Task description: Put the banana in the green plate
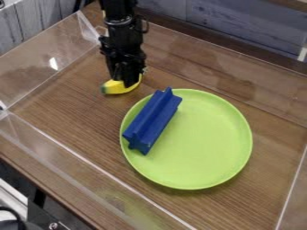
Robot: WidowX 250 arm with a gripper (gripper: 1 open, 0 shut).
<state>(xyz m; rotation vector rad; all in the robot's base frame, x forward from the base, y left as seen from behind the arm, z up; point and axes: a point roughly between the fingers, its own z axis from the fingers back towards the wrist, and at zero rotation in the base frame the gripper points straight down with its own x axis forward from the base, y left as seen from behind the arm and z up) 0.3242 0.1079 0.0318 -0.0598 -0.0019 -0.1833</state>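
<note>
A single fixed camera looks down at a steep slant from above and off one corner of the brown wood-grain bench [72, 135], so the bench edges run diagonally across the picture. It stands near enough that the clear plastic walls [36, 58] around the bench run out of view on every side, with the large round lime-green plastic plate [216, 148] filling much of the lower middle. The black robot arm [120, 31] comes in from the top edge, its upper part cut off.

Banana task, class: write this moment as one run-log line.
gripper: shut on banana | banana: held in gripper, outside green plate | blue block: on plate | step: placing not yet done
</note>
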